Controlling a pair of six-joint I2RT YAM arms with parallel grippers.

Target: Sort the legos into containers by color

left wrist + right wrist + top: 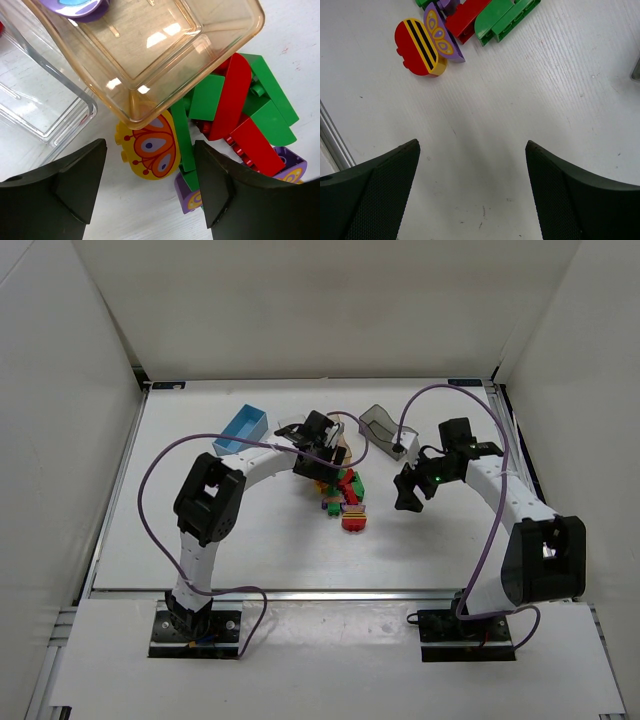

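Released and empty, the left arm's point(250, 462) jaws bracket a yellow brick point(147, 152) lying partly under the peach bin's point(165, 55) corner. The right arm's point(500, 490) jaws, also released, hang farther from the lego pile point(345, 498).

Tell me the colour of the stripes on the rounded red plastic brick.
Black stripes on yellow; best in right wrist view.

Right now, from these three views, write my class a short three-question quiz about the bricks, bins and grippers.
1. True or false: the right gripper holds a brick.
2. What colour is the translucent plastic bin whose corner covers part of the yellow rounded brick with the orange butterfly print? A blue, B peach-orange, C grey.
3. Fill in: the jaws of the left gripper stand ____ over that yellow brick.
Key: 1 false; 2 B; 3 open.
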